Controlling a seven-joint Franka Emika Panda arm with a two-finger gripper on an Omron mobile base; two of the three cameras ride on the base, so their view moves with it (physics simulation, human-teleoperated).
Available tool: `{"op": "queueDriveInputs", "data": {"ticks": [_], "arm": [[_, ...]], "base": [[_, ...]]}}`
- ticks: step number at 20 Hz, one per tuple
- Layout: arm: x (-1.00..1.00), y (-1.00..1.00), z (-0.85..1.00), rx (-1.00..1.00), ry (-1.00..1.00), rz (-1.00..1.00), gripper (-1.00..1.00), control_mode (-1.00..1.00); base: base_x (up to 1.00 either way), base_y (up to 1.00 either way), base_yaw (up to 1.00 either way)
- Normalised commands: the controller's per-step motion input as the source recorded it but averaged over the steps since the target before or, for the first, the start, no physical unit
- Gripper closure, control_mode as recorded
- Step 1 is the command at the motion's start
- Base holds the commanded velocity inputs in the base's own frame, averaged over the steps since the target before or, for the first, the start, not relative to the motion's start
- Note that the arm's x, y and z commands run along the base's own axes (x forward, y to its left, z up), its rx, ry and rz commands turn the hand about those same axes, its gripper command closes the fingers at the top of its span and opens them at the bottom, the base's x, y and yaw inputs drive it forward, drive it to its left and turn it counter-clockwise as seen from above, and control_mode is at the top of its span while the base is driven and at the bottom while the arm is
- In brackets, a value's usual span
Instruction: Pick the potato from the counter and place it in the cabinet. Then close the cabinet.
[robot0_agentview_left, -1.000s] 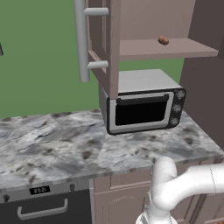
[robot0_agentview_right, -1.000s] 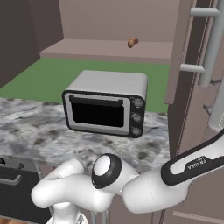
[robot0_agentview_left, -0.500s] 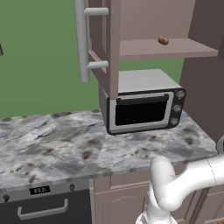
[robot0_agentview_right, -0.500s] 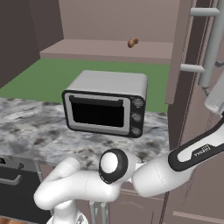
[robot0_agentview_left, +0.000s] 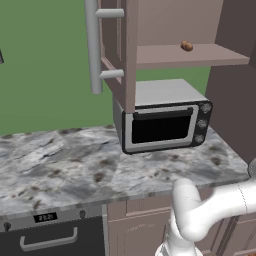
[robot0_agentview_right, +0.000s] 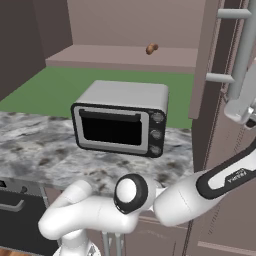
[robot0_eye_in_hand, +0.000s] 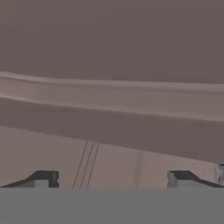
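The potato (robot0_agentview_left: 186, 46) (robot0_agentview_right: 151, 48) lies on the inner shelf (robot0_agentview_left: 200, 57) of the cabinet, whose doors stand open. The left door (robot0_agentview_left: 117, 50) swings out over the counter (robot0_agentview_left: 65, 165) (robot0_agentview_right: 40, 150). The right door (robot0_agentview_right: 220, 150) juts forward at the right. In the right base view my white hand is raised beside that right door, just below its grey bar handle (robot0_agentview_right: 245, 45). In the hand view my gripper (robot0_eye_in_hand: 113, 181) is open, its fingertips (robot0_eye_in_hand: 43, 178) set wide apart with nothing between them, close up against a mauve panelled wood face.
A silver toaster oven (robot0_agentview_left: 165, 122) (robot0_agentview_right: 122, 117) with a black window stands on the counter under the shelf. A dark appliance front with a handle (robot0_agentview_left: 50, 235) sits below the counter at the left. Mauve drawer fronts (robot0_agentview_left: 135, 225) are under the counter edge.
My arm has swung right and upward, bringing the hand up beside the right cabinet door. The potato has stayed on the shelf and the gripper has stayed open.
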Motion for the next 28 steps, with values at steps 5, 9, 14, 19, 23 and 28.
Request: {"op": "queueDriveInputs", "data": {"ticks": [5,9,14,19,23,28], "arm": [[0.03,1.0,0.06,0.0,-0.07,0.12,-1.0,-1.0],[-0.11,1.0,0.19,-0.01,-0.14,0.09,-1.0,-1.0],[-0.41,1.0,0.07,-0.07,-0.23,0.08,-1.0,-1.0],[-0.06,1.0,0.06,-0.01,-0.1,0.0,-1.0,-1.0],[0.0,1.0,0.15,0.0,-0.01,-0.13,-1.0,-1.0],[-0.01,1.0,0.17,0.0,-0.01,-0.31,-1.0,-1.0]], "base": [[0.0,0.0,0.0],[0.0,0.0,0.0],[0.0,0.0,0.0],[0.0,0.0,0.0],[0.0,0.0,0.0],[0.0,0.0,0.0]]}}
